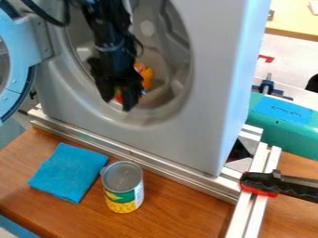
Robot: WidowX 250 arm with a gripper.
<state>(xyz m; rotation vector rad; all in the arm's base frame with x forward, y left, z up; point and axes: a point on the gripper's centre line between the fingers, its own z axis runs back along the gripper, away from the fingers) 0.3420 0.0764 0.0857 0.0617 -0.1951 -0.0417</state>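
- Orange object [146, 75]: inside the washer's [214, 69] drum, at the claw's [119, 103] 1 o'clock.
- Claw: parted; any hold cannot be told.
- Surface [177, 216]: can [123, 187], with blue cloth [68, 172] at its 10 o'clock, clamp [282, 184] at 3.

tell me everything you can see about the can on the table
The can is a short metal cylinder standing upright on the wooden table, its grey lid on top with a raised rim. The wrapped label shows green above and yellow, kernel-like shapes near the bottom, with a white printed patch on the right side. A small pale piece juts out by the rim at left. It stands beside the blue cloth; whether they touch is hard to tell.
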